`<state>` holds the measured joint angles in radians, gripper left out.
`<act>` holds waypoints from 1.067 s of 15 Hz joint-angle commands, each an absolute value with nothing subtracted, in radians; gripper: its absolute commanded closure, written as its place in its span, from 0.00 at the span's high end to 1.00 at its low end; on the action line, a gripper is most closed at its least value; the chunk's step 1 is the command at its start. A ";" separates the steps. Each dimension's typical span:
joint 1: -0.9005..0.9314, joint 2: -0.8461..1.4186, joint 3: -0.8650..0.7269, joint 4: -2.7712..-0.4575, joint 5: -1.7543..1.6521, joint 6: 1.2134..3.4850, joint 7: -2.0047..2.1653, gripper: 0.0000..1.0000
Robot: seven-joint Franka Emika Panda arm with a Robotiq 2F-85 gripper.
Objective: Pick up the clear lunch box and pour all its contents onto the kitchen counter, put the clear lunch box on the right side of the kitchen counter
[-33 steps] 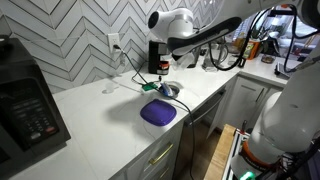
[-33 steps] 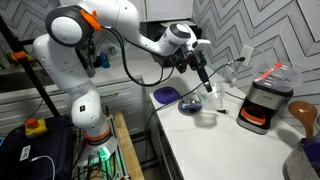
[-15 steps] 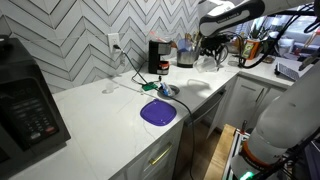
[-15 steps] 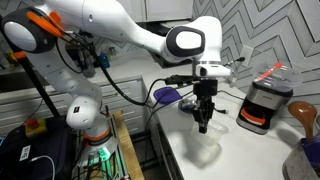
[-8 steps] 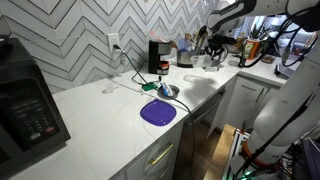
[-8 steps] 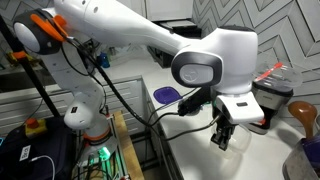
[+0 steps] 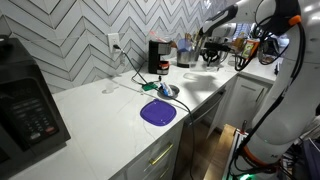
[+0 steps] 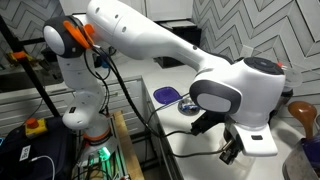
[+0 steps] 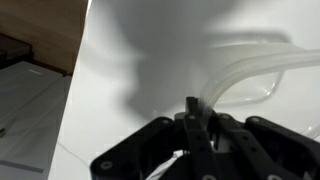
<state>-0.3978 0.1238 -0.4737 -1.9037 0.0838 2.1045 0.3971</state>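
Gripper (image 9: 190, 108) fingers pinch the rim of the clear lunch box (image 9: 252, 72), above the kitchen counter (image 9: 120, 50) near its front edge.

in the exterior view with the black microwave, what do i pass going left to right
black microwave → wall outlet → purple lid → robot arm

Lid (image 7: 158, 113) on the kitchen counter (image 7: 98, 118)
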 commanded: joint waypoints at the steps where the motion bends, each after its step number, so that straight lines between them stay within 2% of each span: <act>1: -0.398 0.124 -0.457 -1.912 0.078 2.153 0.453 0.02; 7: -0.388 0.149 -0.427 -1.970 0.106 2.444 0.480 0.02; 16: -0.413 0.237 -0.429 -1.959 0.116 2.464 0.404 0.02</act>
<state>-0.3963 0.2032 -0.4257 -1.9623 0.0971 2.4489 0.4350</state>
